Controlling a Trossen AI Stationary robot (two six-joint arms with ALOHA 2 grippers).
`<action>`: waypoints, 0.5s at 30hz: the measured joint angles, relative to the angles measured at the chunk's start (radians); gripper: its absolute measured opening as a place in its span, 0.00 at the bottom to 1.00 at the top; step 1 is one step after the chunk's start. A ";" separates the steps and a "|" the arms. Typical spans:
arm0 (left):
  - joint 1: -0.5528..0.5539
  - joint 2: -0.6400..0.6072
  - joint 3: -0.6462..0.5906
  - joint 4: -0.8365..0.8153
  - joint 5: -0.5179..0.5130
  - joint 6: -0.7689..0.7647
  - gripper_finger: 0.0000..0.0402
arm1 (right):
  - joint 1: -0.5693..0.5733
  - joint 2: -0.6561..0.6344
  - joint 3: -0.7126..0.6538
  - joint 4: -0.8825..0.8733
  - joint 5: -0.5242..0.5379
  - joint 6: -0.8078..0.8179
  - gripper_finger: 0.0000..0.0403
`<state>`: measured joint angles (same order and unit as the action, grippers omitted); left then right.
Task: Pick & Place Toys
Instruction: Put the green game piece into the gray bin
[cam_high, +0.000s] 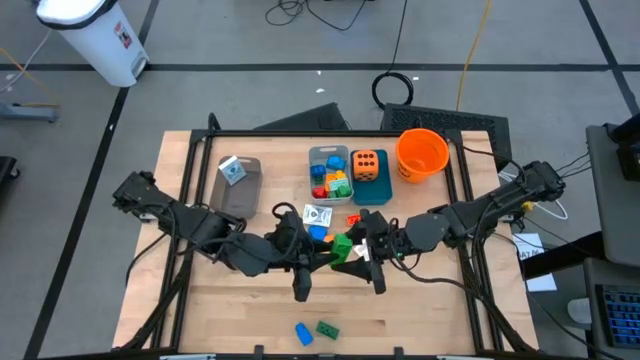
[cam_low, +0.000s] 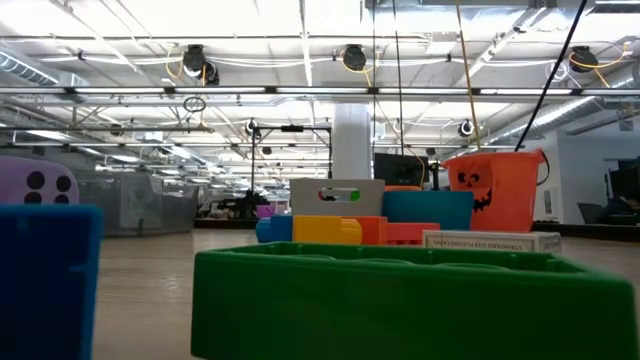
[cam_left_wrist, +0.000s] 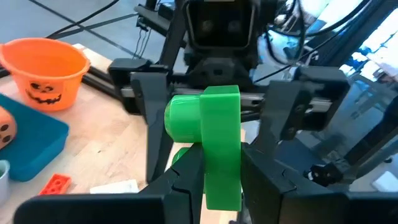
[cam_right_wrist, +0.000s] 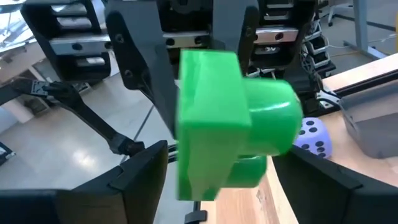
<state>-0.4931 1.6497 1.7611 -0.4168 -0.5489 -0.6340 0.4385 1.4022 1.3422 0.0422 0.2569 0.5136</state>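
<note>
Reaching in high from opposite sides, both arms meet nose to nose over the middle of the table, each stretched out long with its wrist nearly level. The left gripper is pinching a green brick between its fingertips, holding it on edge with the round stud facing sideways. The right gripper faces it directly, and its fingers stand spread wide, one on either side of the brick with a clear gap to each (no contact that I can see from either wrist).

Just beyond the two grippers, on the far side from the table's front edge, lie a blue brick, a white packet and a red brick. Farther off that way sit a grey bin of mixed bricks, a teal bin holding an orange die, and an orange bucket. Well behind the grippers, near the front edge, a loose blue brick and another green one lie side by side.
</note>
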 joint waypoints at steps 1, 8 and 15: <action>0.000 0.000 0.000 0.007 0.002 0.003 0.23 | 0.000 -0.001 0.000 -0.001 0.000 -0.004 0.68; 0.002 0.000 0.000 0.005 0.009 0.013 0.23 | 0.000 -0.002 0.000 0.000 -0.002 -0.006 0.53; 0.002 0.000 0.000 0.000 0.023 0.015 0.23 | 0.000 -0.002 0.000 -0.001 -0.001 0.001 0.41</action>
<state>-0.4911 1.6493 1.7611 -0.4166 -0.5259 -0.6186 0.4389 1.4002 1.3422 0.0410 0.2562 0.5149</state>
